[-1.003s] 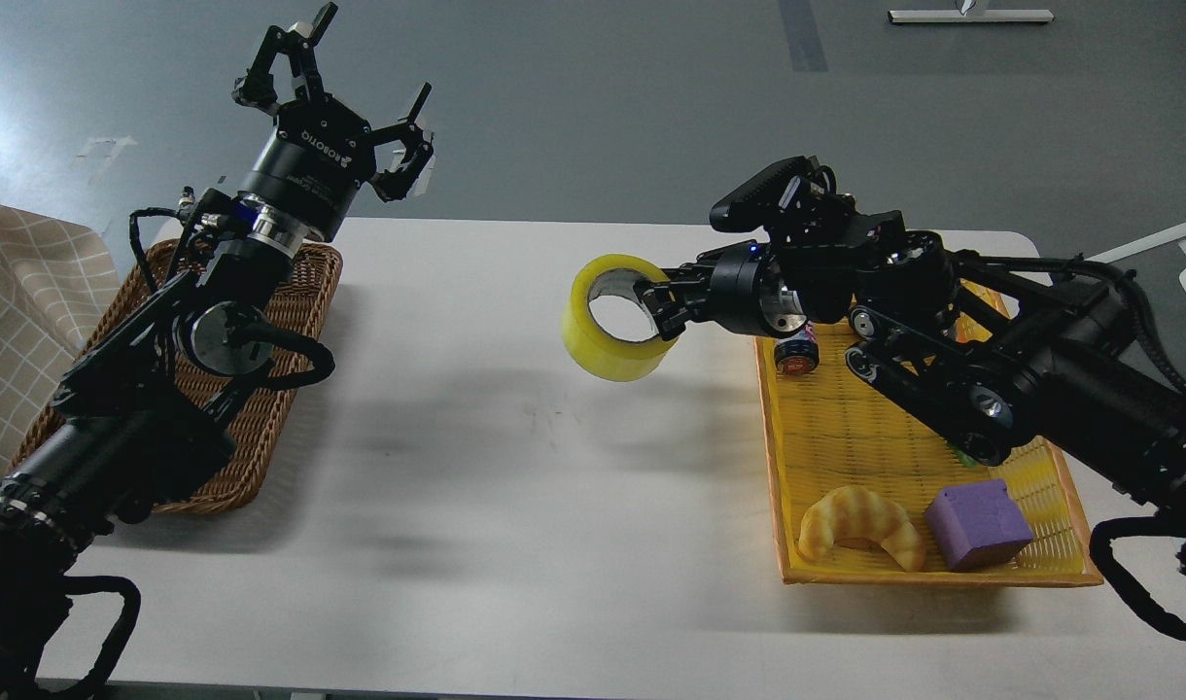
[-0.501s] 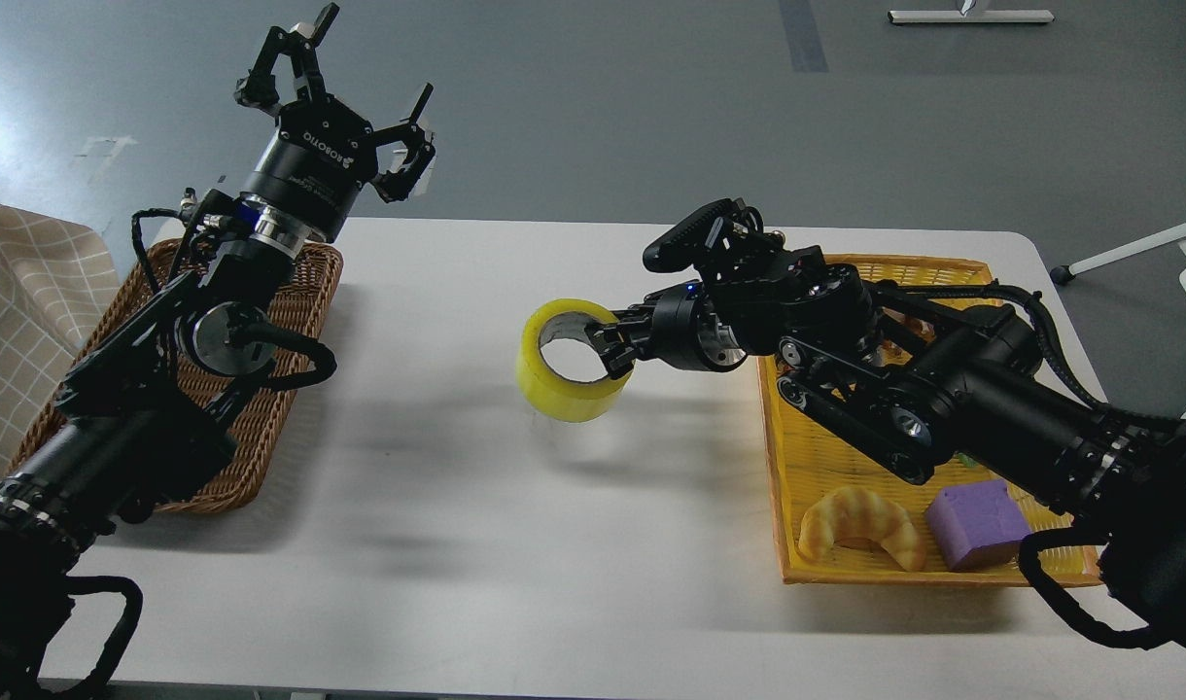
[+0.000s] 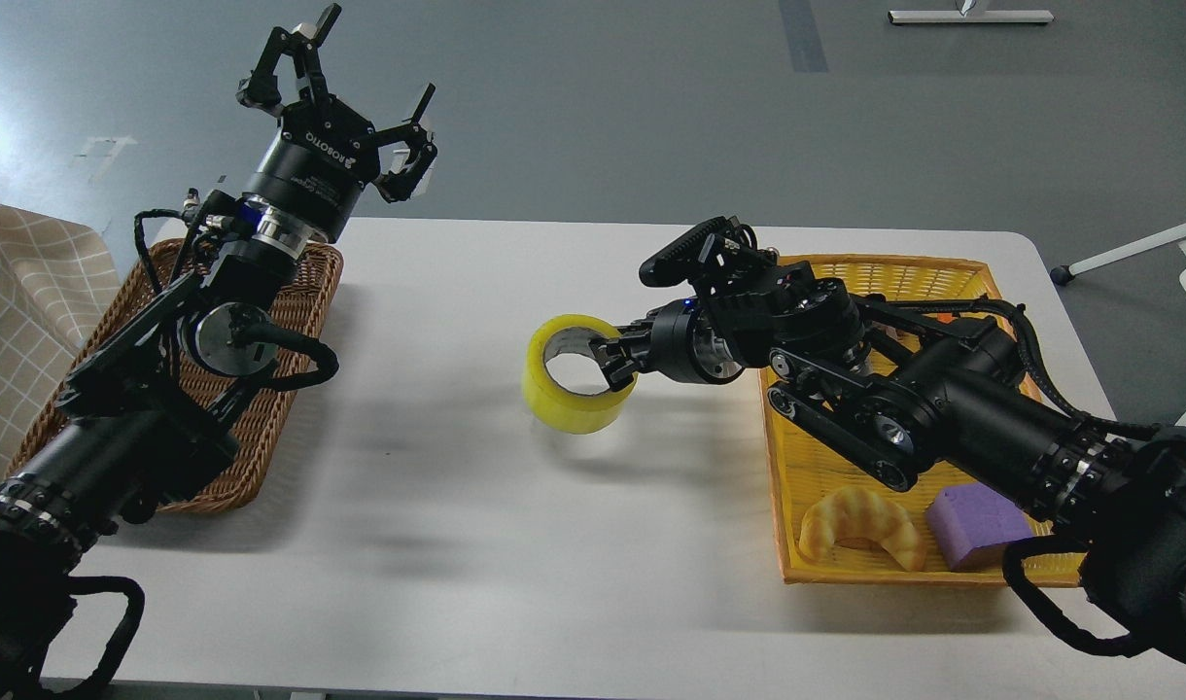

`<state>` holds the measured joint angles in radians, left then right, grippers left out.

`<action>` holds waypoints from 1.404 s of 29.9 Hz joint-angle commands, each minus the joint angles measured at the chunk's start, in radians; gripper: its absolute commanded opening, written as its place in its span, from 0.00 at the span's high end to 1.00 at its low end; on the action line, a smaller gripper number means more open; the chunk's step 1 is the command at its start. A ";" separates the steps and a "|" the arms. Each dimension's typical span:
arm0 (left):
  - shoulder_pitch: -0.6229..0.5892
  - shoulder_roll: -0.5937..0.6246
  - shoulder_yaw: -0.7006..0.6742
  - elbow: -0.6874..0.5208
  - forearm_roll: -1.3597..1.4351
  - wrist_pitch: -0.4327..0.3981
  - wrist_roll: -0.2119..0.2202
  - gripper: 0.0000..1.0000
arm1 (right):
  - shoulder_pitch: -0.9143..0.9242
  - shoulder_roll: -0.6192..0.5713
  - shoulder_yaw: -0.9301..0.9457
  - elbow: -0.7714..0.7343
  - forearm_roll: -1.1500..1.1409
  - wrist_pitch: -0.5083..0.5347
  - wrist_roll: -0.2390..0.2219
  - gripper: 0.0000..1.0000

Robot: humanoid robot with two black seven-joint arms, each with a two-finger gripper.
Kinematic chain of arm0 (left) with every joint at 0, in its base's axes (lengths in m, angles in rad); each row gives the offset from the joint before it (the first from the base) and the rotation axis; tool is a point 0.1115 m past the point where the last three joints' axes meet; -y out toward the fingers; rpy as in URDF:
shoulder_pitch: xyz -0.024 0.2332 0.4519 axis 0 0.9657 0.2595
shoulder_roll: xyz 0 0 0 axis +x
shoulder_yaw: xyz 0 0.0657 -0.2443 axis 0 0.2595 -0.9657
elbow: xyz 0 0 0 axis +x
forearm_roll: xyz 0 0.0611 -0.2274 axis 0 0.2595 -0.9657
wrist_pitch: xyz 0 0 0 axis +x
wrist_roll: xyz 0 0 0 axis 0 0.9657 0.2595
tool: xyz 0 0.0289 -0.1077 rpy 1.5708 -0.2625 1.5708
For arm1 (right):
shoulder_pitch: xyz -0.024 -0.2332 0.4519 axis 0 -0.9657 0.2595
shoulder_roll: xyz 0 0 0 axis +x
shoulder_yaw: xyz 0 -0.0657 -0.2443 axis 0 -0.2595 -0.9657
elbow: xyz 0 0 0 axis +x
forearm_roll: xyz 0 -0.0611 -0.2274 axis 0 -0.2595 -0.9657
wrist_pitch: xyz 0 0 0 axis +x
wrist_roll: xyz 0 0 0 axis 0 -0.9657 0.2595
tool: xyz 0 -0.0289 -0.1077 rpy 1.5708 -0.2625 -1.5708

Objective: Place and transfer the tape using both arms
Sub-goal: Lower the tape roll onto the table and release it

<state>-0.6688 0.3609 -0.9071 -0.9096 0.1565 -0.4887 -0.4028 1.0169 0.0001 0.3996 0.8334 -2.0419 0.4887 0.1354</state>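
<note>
**Tape held over the middle of the worktop**

Over the worktop's [image 3: 476, 544] middle, nearer the far edge, the yellow tape [image 3: 575, 375] hangs in the right hand [image 3: 620, 362], whose fingers pinch the roll's wall on its right side, one inside the core. Beside the right edge a yellow tray [image 3: 826, 457] holds a croissant [image 3: 860, 527] and a purple block [image 3: 977, 526]. By the far-left corner, the left hand [image 3: 345, 78] is raised with fingers spread wide, above a wicker basket [image 3: 282, 321].
</note>
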 commanded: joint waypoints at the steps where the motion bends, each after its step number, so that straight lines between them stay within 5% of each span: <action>1: 0.000 0.000 -0.001 -0.002 0.000 0.000 -0.001 0.02 | 0.000 0.000 0.001 -0.019 0.000 0.000 0.000 1.00; 37: 0.000 0.000 0.001 0.000 0.000 0.000 -0.001 0.02 | -0.014 0.000 -0.076 -0.056 0.002 0.000 0.000 1.00; 42: 0.000 0.000 0.001 -0.002 0.000 0.000 -0.001 0.02 | -0.027 0.000 -0.076 -0.056 0.002 0.000 0.000 0.93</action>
<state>-0.6689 0.3605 -0.9068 -0.9112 0.1564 -0.4887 -0.4033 0.9964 0.0000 0.3236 0.7776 -2.0402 0.4887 0.1349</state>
